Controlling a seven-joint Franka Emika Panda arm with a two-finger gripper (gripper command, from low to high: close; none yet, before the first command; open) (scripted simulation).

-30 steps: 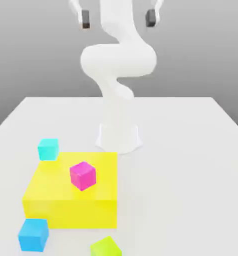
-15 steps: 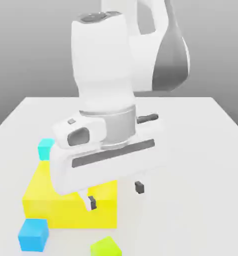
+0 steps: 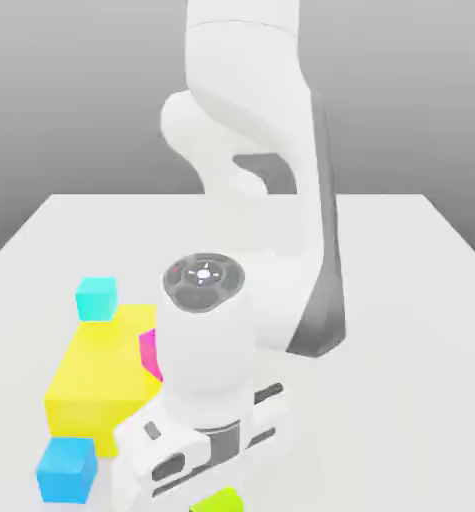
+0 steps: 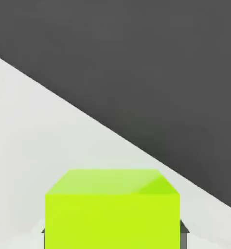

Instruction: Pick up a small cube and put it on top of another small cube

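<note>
Two fingers (image 4: 184, 240) pinch the lime-green cube (image 4: 112, 221). One magenta cube (image 3: 150, 354) rests on the yellow block (image 3: 101, 370).

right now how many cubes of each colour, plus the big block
lime-green cube: 1
magenta cube: 1
cyan cube: 1
blue cube: 1
yellow block: 1
total: 5

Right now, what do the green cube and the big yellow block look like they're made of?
The lime-green cube could be smooth plastic or painted wood: one flat color, crisp edges, no grain. The yellow block seems much the same, matte and plain, with no shiny spots; its look doesn't settle which.
</note>
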